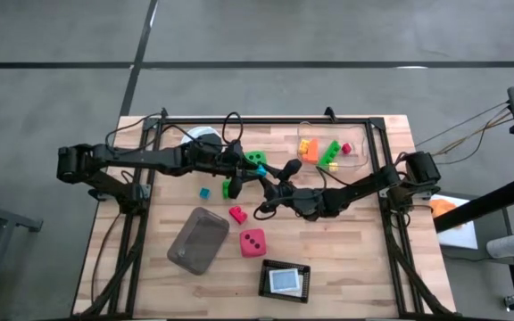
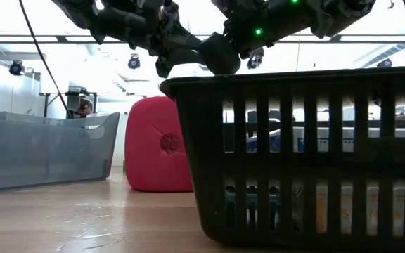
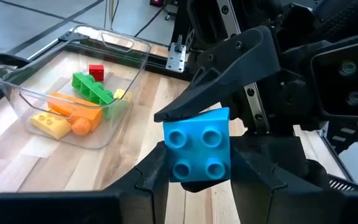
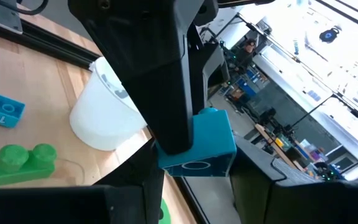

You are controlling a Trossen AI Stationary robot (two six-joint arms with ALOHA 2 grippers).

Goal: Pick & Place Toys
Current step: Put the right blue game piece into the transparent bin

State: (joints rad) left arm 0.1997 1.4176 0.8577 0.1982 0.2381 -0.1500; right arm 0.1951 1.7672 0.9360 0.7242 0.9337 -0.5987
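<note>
**Blue brick pinched between both grippers at the table's middle**

Blue plastic marks the centre of the action: a small blue brick (image 3: 199,144) sits pinched in the left gripper (image 1: 250,167), which reaches in from nine o'clock. The right gripper (image 1: 273,183), coming from three o'clock, has its fingers (image 3: 229,62) pressed on the same brick, so both hold it above the wooden table (image 1: 355,259).

At nine o'clock from the meeting point a second small blue brick (image 1: 204,192) lies on the wood, and a green brick (image 1: 228,187) lies just beside the left gripper. A grey tray (image 1: 198,239) rests at seven o'clock. A red brick (image 1: 237,214) and a pink-red die (image 1: 253,242) lie at six o'clock, with a black basket (image 1: 286,281) beyond them. Between two and three o'clock a clear box (image 1: 328,147) holds yellow, orange, green and red bricks.
</note>
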